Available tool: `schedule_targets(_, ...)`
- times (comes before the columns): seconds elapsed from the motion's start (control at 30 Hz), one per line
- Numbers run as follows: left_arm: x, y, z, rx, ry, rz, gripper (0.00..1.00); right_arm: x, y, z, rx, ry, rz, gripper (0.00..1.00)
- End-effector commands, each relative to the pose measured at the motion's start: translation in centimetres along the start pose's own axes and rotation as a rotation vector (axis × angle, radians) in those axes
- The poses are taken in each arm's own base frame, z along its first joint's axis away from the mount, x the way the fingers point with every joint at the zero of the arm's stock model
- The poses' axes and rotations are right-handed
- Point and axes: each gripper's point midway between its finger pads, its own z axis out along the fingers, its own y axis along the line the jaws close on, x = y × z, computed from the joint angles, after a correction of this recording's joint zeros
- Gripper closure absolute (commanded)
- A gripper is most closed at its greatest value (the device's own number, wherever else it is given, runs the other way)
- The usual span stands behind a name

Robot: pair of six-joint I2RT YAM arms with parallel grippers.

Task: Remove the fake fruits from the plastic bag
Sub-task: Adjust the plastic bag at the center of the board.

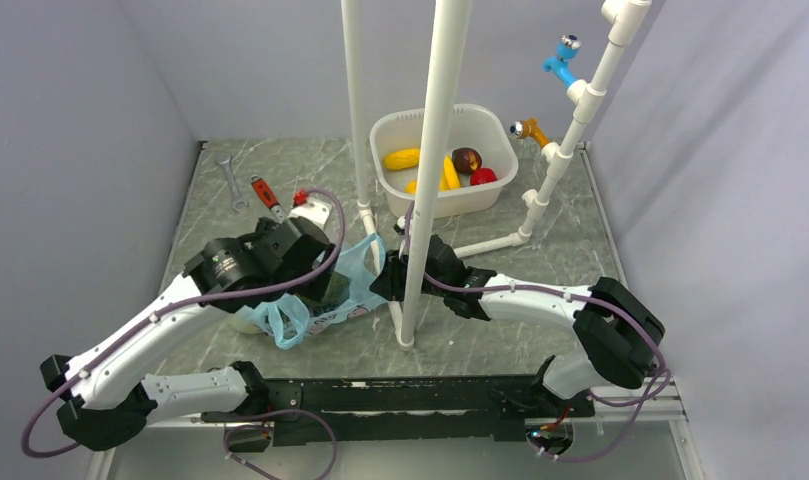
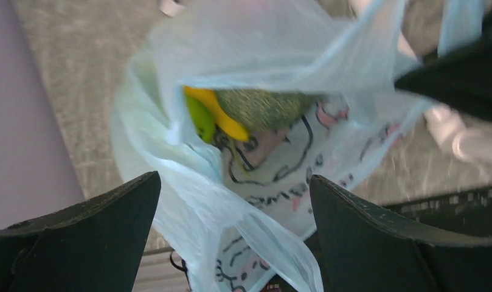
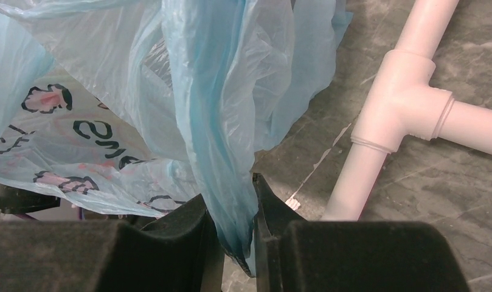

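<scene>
1. step in hand: going into the plastic bag (image 1: 352, 283) for the next fruit. some are already out, e.g. a red fruit (image 1: 483, 176) in the white tub (image 1: 382, 132) at the far side of the table (image 1: 570, 240).
2. left gripper (image 2: 234, 182): jaws spread wide, nothing in them, hanging right over the bag mouth.
3. right gripper (image 3: 228, 194): clenched on a fold of bag film and pulling that side up, so the mouth gapes toward the left arm.
4. bag location: on the table between the two arms, just left of the white pipe (image 1: 425, 200).
5. bag look: thin, crinkly, light blue, see-through, with dark and pink print. it is slack and sagging around the contents.
6. inside: a banana-shaped fruit (image 2: 222, 118) lies against a green rounded fruit (image 2: 261, 106), with a brighter green bit beside them. the first is glossy, the second matte, and both are partly under film.
7. next move, my read: lower the left jaws through the opening and close on fruit only. risk is catching film along with it, or the glossy plastic slipping. the right grip should hold the bag down as the fruit lifts.
</scene>
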Motion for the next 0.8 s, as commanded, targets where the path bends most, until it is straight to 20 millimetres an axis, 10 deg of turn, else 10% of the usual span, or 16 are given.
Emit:
schedule_targets(0.0, 1.0, -3.5, -2.3, 0.318, -0.054, -0.002, 0.01, -2.5, 1.3, -0.5, -0.025, -0.067, -0.031, 0.77)
schedule_targets(0.23, 6.4, -3.1, 1.0, 0.191, 0.159, 0.016, 0.00, -2.3, 1.2, 0.0, -0.030, -0.062, -0.032, 0.77)
schedule_targets(0.57, 7.2, 1.7, 3.9, -0.235, 0.143, -0.135, 0.03, -2.5, 1.5, -0.2, -0.041, -0.068, -0.021, 0.77)
schedule_targets(0.77, 8.6, 1.4, 3.5, -0.189, 0.192, -0.129, 0.54, -2.6, 0.8, -0.6, -0.021, -0.090, -0.015, 0.77)
